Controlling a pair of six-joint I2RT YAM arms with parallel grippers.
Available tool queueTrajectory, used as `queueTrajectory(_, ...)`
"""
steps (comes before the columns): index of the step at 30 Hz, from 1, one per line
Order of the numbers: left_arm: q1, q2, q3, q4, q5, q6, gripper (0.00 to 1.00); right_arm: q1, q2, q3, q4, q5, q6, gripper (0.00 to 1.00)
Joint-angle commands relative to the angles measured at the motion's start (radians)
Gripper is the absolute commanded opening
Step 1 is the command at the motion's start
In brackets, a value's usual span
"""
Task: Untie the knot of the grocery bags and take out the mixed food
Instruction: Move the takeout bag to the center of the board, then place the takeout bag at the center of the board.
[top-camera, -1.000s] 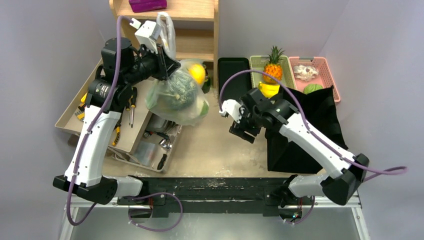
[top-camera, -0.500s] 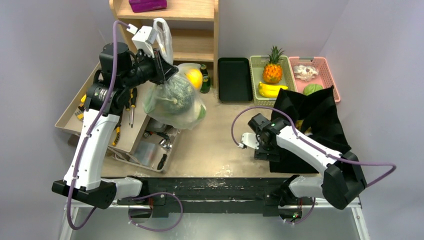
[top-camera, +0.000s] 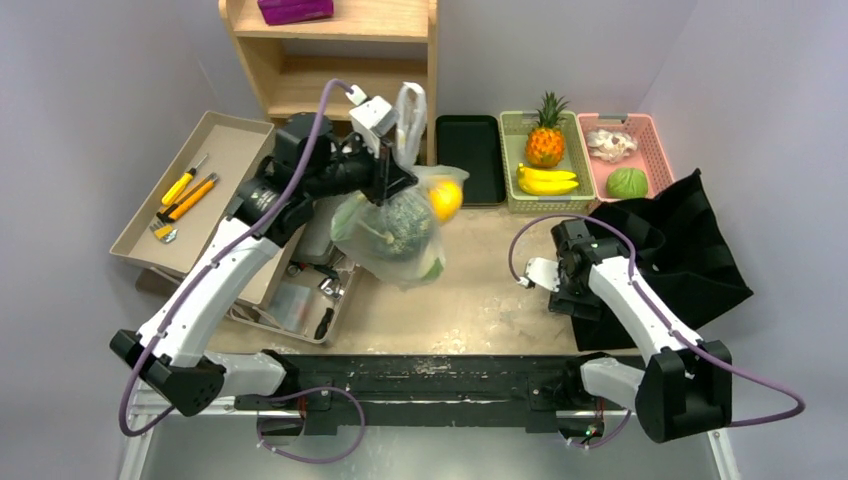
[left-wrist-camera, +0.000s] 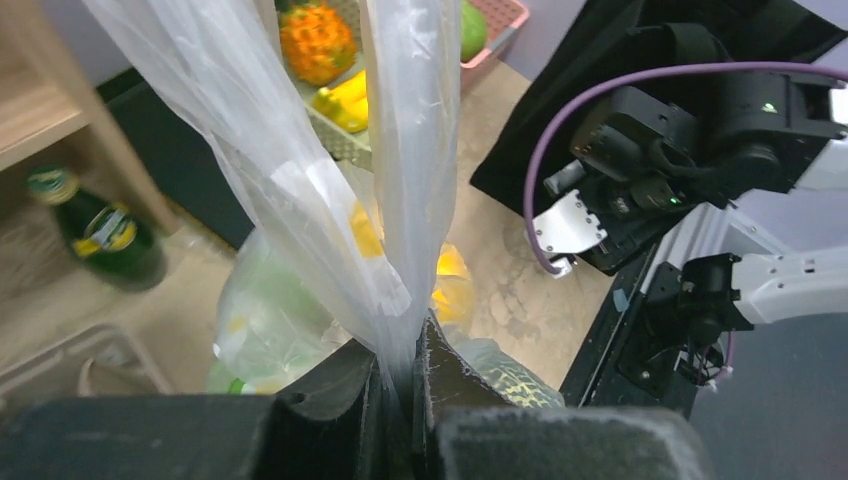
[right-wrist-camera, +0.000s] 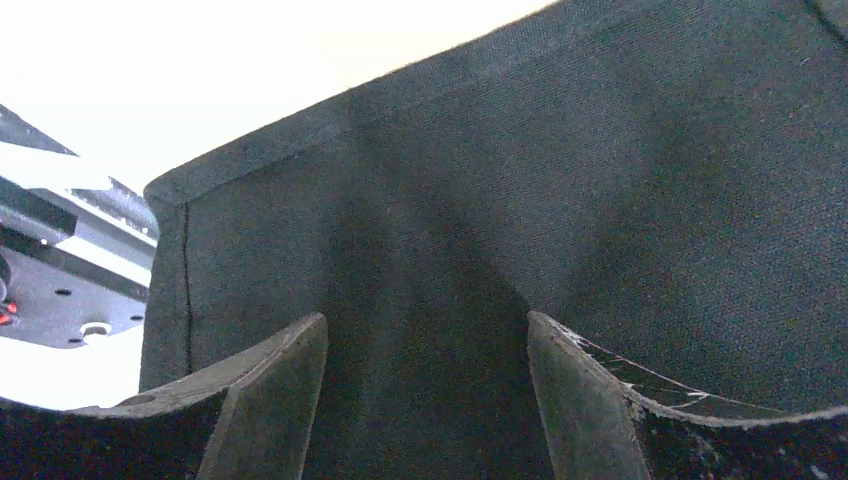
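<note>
- Left pincer (left-wrist-camera: 400, 345) pinches thin, crinkly see-through plastic bag (left-wrist-camera: 405, 150), bulging around a round netted melon (top-camera: 398, 222).
- Right pincer (right-wrist-camera: 425, 345) spread over matte woven black cloth bag (right-wrist-camera: 620, 170).

Soft, even overhead light — blown-out white glare in right wrist view

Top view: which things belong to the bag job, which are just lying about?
Job: plastic bag in the shut left pincer, melon and citrus inside it, black cloth bag.
Lying about: pineapple, bananas, black tray, yellow-handled tools.
</note>
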Motion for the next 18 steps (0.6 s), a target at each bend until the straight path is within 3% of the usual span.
queueTrajectory(1,-0.065,0.059,0.032,0.219,0.058,0.032,0.0,-0.095,0.02,0.082,-0.071,-0.021,-0.025,0.72)
queueTrajectory(6,-0.155,0.192,0.073,0.271,0.119,0.124,0.0,-0.098,0.04,0.33,-0.248,-0.321,0.113,0.77)
queueTrajectory(8,-0.187,0.226,0.061,0.266,0.129,0.213,0.0,-0.098,0.05,0.439,-0.317,-0.523,0.157,0.78)
queueTrajectory(12,-0.204,0.267,0.04,0.195,0.134,0.322,0.0,-0.098,0.015,0.564,-0.339,-0.734,0.248,0.79)
queueTrajectory(18,-0.226,0.186,-0.234,0.418,0.067,0.329,0.0,-0.098,-0.066,0.592,-0.221,-0.912,0.457,0.77)
